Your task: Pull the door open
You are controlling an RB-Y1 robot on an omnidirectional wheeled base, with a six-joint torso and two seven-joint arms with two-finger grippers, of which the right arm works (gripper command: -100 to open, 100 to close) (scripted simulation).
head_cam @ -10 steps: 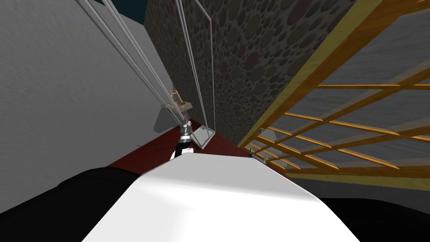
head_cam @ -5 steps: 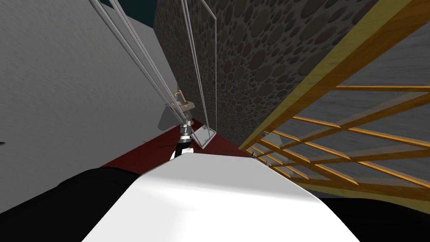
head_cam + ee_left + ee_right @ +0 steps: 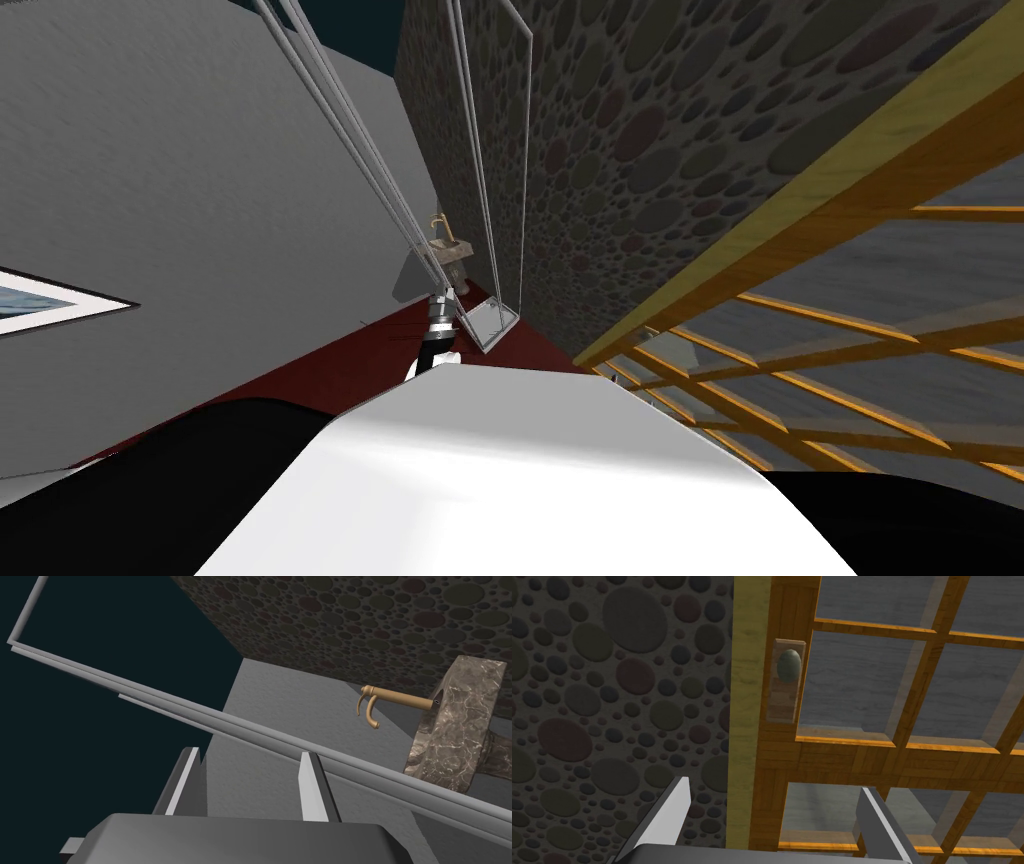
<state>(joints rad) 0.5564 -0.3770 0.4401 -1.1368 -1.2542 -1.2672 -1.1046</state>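
Shifted viewpoint, knob (image 3: 788, 665) beyond right gripper (image 3: 773, 783)

Clear path, right gripper (image 3: 773, 787) to knob (image 3: 788, 666)

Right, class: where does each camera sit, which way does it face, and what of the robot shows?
Head view: on the head, looking steeply down at red floor and wooden door; left forearm shows.
Left wrist view: on the left hand, facing a grey frame rail and sink; open left end effector shows.
Right wrist view: on the right hand, facing the door's knob; open right end effector shows.
Shared: head and right wrist views both show the door and pebble wall.
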